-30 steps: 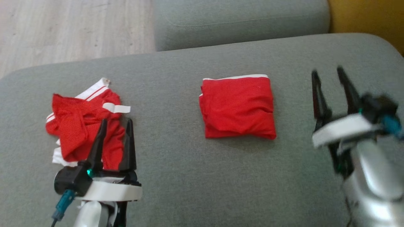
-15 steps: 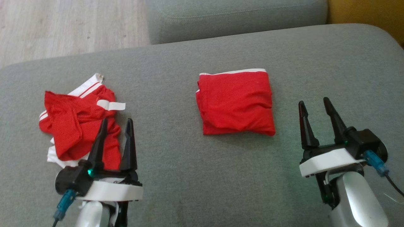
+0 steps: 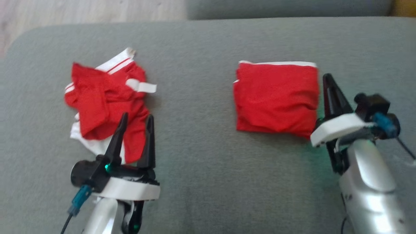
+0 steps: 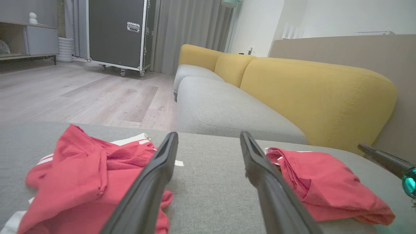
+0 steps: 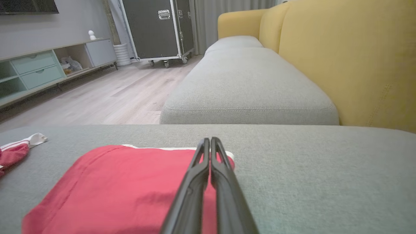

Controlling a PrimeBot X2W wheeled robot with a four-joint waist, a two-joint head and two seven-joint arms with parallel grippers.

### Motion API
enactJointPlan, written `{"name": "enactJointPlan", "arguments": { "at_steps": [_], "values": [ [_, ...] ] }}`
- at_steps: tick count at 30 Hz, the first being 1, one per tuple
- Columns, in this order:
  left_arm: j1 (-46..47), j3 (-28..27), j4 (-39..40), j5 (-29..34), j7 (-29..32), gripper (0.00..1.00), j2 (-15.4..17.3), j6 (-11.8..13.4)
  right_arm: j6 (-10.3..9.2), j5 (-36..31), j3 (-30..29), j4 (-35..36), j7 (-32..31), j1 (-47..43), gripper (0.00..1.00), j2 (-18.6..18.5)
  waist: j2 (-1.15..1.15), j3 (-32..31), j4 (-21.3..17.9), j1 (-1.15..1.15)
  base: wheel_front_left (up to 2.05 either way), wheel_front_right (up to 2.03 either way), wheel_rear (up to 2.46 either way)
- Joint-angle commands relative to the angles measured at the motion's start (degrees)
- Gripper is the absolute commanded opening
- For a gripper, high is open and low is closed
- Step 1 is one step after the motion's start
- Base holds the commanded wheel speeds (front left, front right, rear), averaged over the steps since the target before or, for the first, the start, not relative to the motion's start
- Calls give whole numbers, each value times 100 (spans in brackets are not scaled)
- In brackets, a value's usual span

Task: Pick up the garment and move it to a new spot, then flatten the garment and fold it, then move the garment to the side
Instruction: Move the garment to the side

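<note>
Left gripper (image 3: 137, 115): near me at 7 o'clock in the head view; its two fingers are spread apart with nothing between them, and the tips sit over the near edge of the crumpled garment (image 3: 100, 100)
Right gripper (image 3: 326, 78): at 3 o'clock; its two fingers are pressed tight together, and I see no cloth pinched between them
Crumpled garment: a red heap with white strips, lying on the grey cushion (image 3: 201, 169) at 10 o'clock
Folded garment (image 3: 276, 97): a tidy red square at 2 o'clock, well apart from the heap; the right gripper lies along its 3 o'clock edge
My step: I think the square is not done yet; I bring the shut right gripper to it to press or adjust it, while the left waits by the heap
Doing it well: once the square is done, I would bring the left gripper down on a thick red part of the heap, not on a loose white strip, then close and lift until all of it hangs free; I would carry it away from the square so nothing drags; I would also draw the right gripper back gently, so it does not pull the fold open
Hard to see, near: the left fingers hide part of the heap, so I cannot tell how its layers lie
Hard to see, middle: the head view is a bit blurry, so I cannot tell if the right gripper touches the square or is just beside it
Hard to see, far: the far cushion (image 3: 286, 5) at 12 o'clock and the floor (image 3: 81, 8) at 11 o'clock are cut off by the top edge
</note>
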State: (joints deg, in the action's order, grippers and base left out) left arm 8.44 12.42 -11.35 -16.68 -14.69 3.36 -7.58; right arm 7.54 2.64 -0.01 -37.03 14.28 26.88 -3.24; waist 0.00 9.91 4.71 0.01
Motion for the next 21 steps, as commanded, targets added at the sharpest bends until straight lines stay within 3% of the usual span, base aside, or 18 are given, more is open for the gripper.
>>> {"name": "enactJointPlan", "arguments": {
  "at_steps": [1,11,17,21],
  "values": [
    [301,-120,150,-55,-30,100,72,9,-5,-34,-2,-125,9,378,0,34,0,241,292,-1,0,0,0],
    [441,16,114,-139,-30,100,52,9,-5,-853,-665,-2081,-241,1163,0,-180,0,504,674,-1,0,0,0],
    [455,-8,61,-169,-30,100,38,9,-5,-1000,-712,-2205,-2,1396,0,-86,0,403,689,-1,0,0,0],
    [443,-16,62,-163,-30,100,27,9,-5,-871,-409,-2007,64,1600,0,15,0,326,701,-1,0,0,0]
  ]
}}
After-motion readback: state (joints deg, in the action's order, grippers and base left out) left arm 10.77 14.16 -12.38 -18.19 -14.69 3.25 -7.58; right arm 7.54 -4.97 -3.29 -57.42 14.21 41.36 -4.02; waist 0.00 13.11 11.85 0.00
